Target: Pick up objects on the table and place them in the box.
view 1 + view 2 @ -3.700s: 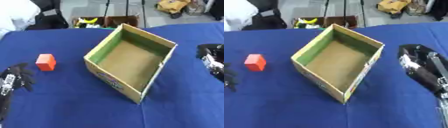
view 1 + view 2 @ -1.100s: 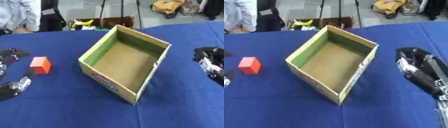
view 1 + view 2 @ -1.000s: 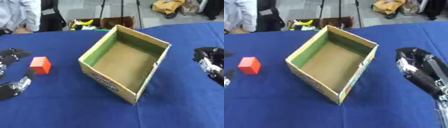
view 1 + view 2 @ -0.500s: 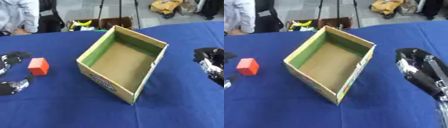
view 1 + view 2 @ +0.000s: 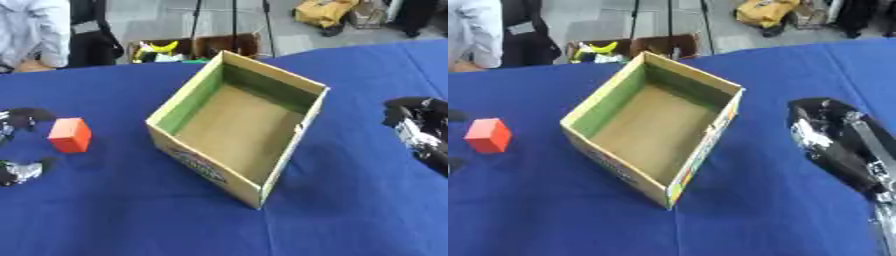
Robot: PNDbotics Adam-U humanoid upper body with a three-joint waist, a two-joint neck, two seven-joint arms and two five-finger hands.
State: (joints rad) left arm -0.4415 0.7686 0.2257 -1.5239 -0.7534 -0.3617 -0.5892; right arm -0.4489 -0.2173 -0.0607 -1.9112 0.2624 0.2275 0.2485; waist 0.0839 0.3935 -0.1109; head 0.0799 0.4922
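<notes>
Red block [image 5: 70,135]: a small red-orange cube, upright on the blue table [image 5: 105,210], well to the left of the box and apart from it.
Box [image 5: 238,125]: open-topped cardboard, set askew near the table's middle; inner walls green, floor plain brown, a printed label on the near outer wall. Nothing is seen inside it.
Left hand [image 5: 19,142]: at the left edge of the left eye view, fingers spread wide around the red block; one dark finger shows above and left of the block, another with a silver part below and left of it. No contact with the block can be seen; it holds nothing.
Left arm: cut off by the picture's edge, so its pose cannot be told.
Right hand [image 5: 833,140]: hovers over the table right of the box, apart from it; black with silver parts, holding nothing. Whether its fingers are released or clenched cannot be told.
Right arm: enters from the lower right corner.
</notes>
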